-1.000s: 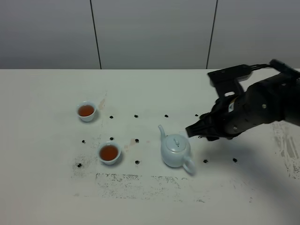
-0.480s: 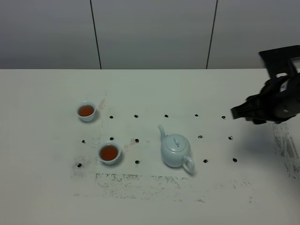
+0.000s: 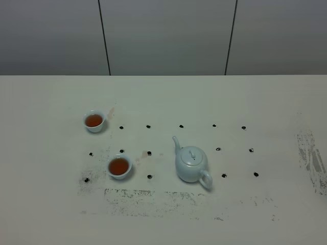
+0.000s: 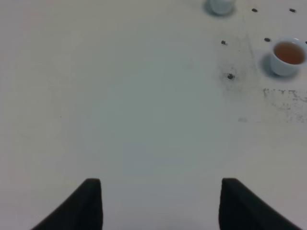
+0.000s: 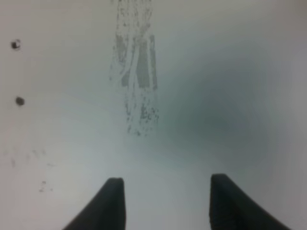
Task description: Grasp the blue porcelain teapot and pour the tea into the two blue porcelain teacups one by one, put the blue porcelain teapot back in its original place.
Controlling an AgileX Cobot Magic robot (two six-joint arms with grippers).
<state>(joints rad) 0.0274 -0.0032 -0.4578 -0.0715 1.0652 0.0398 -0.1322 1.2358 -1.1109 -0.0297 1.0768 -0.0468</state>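
Note:
The blue porcelain teapot (image 3: 191,164) stands upright on the white table (image 3: 245,102), lid on, spout pointing up-left and handle at lower right. The two blue porcelain teacups sit left of it, the far one (image 3: 94,121) and the near one (image 3: 119,166), both holding reddish-brown tea (image 3: 118,166). Neither arm shows in the high view. In the left wrist view my left gripper (image 4: 160,201) is open over bare table, with the near teacup (image 4: 288,56) and the edge of the other teacup (image 4: 220,5) far off. My right gripper (image 5: 165,201) is open above bare table, nothing between its fingers.
Small black dots (image 3: 148,126) mark a grid on the table around the teapot and cups. Dark scuffed patches lie along the front (image 3: 148,196) and at the right edge (image 3: 311,158), the latter also below the right gripper (image 5: 136,72). Grey wall panels (image 3: 163,35) stand behind.
The right arm has pulled away from beside the teapot to the right and left the high view. Teapot and cups have not moved.

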